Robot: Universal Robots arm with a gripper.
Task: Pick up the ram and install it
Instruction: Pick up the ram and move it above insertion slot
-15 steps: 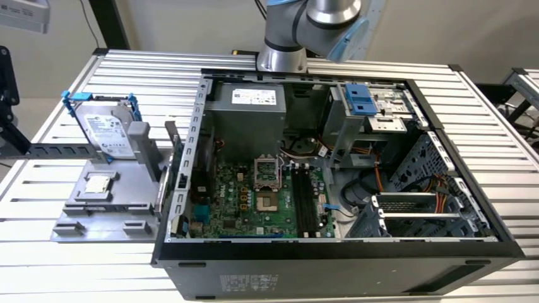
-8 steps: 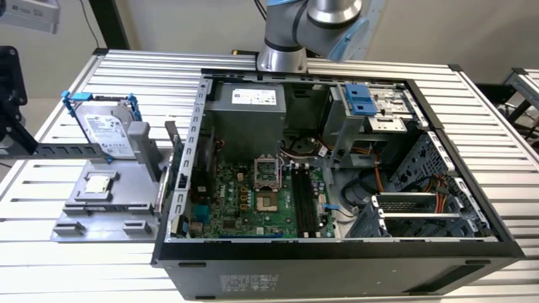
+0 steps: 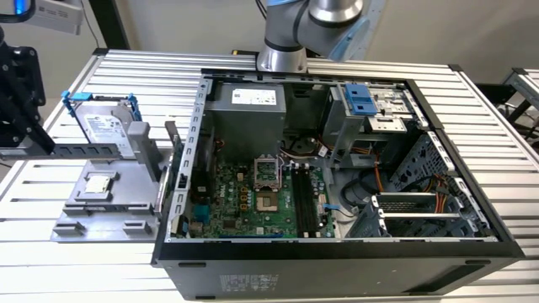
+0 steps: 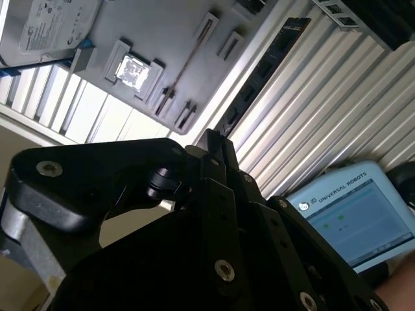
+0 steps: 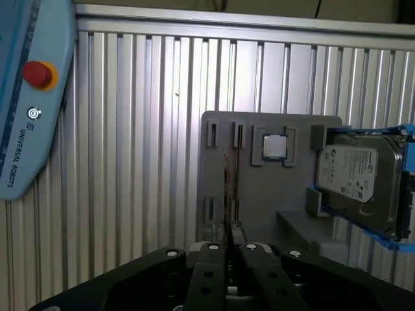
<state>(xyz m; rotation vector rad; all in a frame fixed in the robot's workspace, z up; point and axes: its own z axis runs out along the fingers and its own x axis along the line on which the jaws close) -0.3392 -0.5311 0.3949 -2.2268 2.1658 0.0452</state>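
Seemingly the jaws clamp the ram (image 3: 84, 150) (image 4: 259, 74), long axis level, pointing toward the case (image 3: 337, 252).

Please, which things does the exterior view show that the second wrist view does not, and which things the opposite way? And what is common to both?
The exterior view adds the open computer case, its motherboard and the long black slots.

The second wrist view adds a light-blue pendant with a lit screen.

Common to both: the ram, clamped in the gripper and clear of the grey tray; the hard drive in its blue frame; and the square chip on the tray.
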